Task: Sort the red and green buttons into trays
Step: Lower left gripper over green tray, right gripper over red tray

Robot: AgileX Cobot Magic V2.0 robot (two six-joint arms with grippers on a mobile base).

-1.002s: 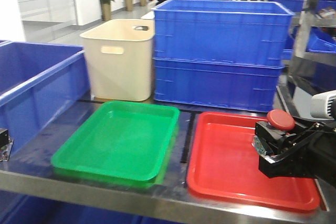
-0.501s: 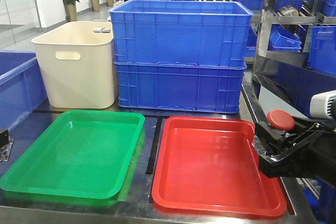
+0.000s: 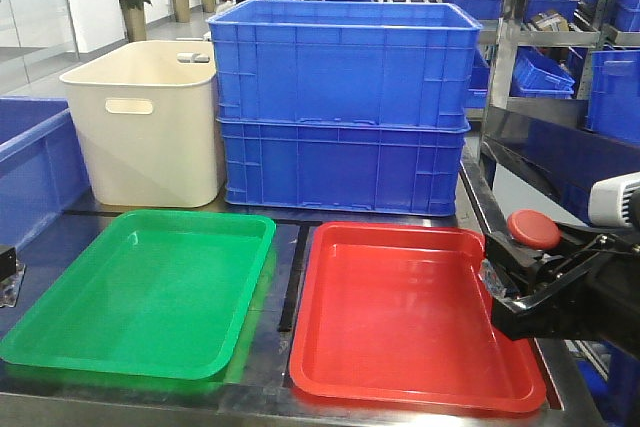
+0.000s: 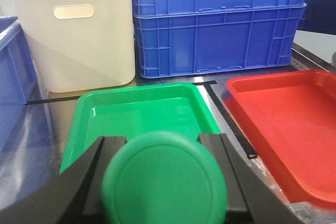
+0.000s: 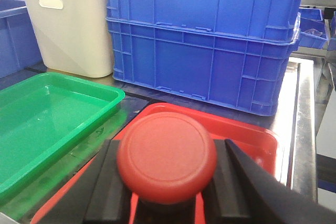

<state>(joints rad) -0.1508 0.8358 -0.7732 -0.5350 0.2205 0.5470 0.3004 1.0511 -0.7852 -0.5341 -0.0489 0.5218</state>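
Nothing has visibly moved: right gripper (image 3: 516, 283) clamps red button (image 3: 534, 229); left gripper (image 4: 161, 142) seemingly clamps green button (image 4: 164, 182).

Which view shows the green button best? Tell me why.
The left wrist view: the green button fills the foreground, cap towards the camera, clamped in the left gripper. The front view does not show it; the right wrist view shows only the red button.

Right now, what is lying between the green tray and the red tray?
Only a narrow gap of steel tabletop with a black strip along it separates the green tray from the red tray, seen in the front-facing view.
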